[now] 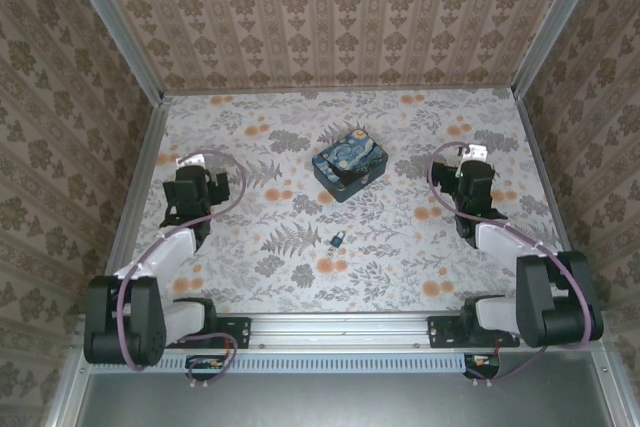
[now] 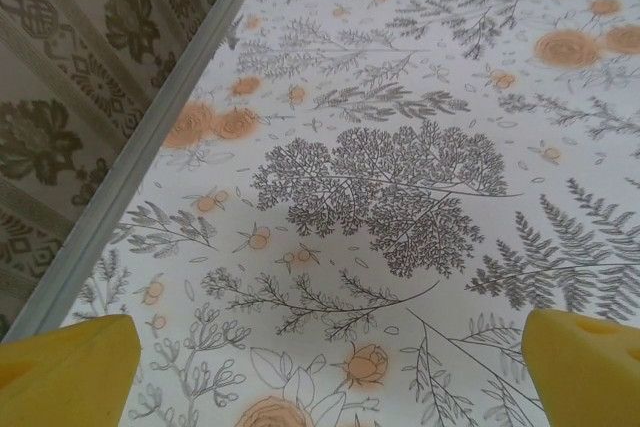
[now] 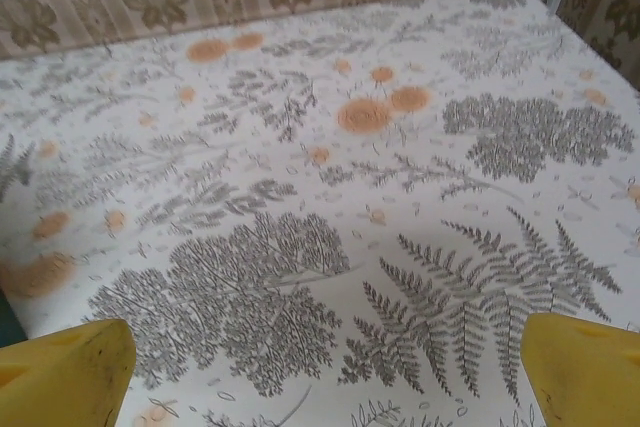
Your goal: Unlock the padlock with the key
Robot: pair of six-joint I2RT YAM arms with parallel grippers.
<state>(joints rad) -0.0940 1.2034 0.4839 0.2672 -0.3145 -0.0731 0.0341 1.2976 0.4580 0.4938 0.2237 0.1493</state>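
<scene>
Centre of table (image 1: 420, 257): tin (image 1: 350, 165), lid shut, contents hidden. Just in front of tin, apart from it, between both arms: padlock (image 1: 342, 237), lying on floral cloth. Cannot tell key from padlock at this size. Over bare cloth near side wall: left claw (image 2: 320, 377), yellow fingers (image 2: 65, 372) wide apart, holding nothing. Likewise right claw (image 3: 320, 377), fingers (image 3: 585, 367) apart, empty.

Blue-and-yellow painted tin (image 1: 350, 165) on grey-and-orange floral tablecloth (image 1: 400, 247).
</scene>
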